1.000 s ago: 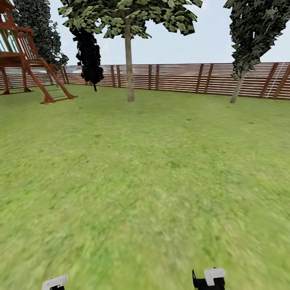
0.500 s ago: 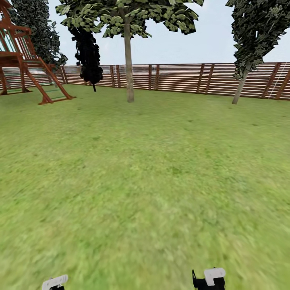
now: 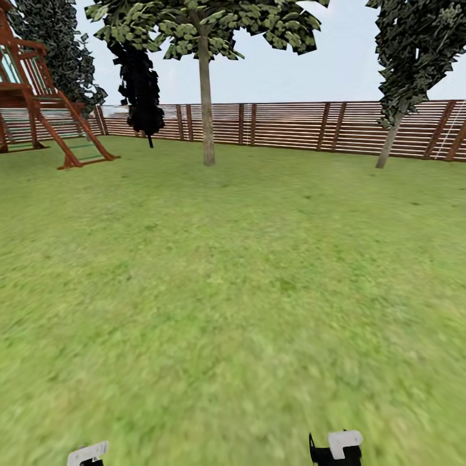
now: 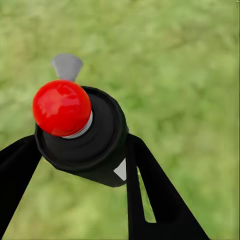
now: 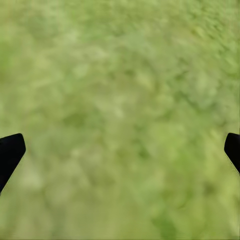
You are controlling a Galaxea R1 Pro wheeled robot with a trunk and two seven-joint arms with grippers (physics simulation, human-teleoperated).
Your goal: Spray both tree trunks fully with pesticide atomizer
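Note:
The pesticide atomizer (image 4: 82,135), a dark bottle with a round red top (image 4: 61,107), sits between the black fingers (image 4: 150,195) of my left gripper (image 4: 80,150), which is shut on it above grass. My right gripper (image 5: 121,150) is open, its fingertips (image 5: 10,152) far apart over bare grass. In the head view, one tree with a wide leafy canopy stands ahead across the garden lawn (image 3: 233,272); its thick pale tree trunk (image 3: 206,103) rises near the fence. Small pieces of both arms show at the lower edge of the head view. The paved floor is out of view.
A brown slatted fence (image 3: 291,126) bounds the far side of the lawn. A wooden playset (image 3: 39,103) with a ladder stands at the far left. Dark narrow trees (image 3: 139,84) stand by the fence, and another with a leaning stem (image 3: 389,145) at the far right. Open grass lies between.
The whole head view has shifted slightly: the playset slides left and the fence line and trees sit a little lower, so the camera is moving. Both arms hold their places.

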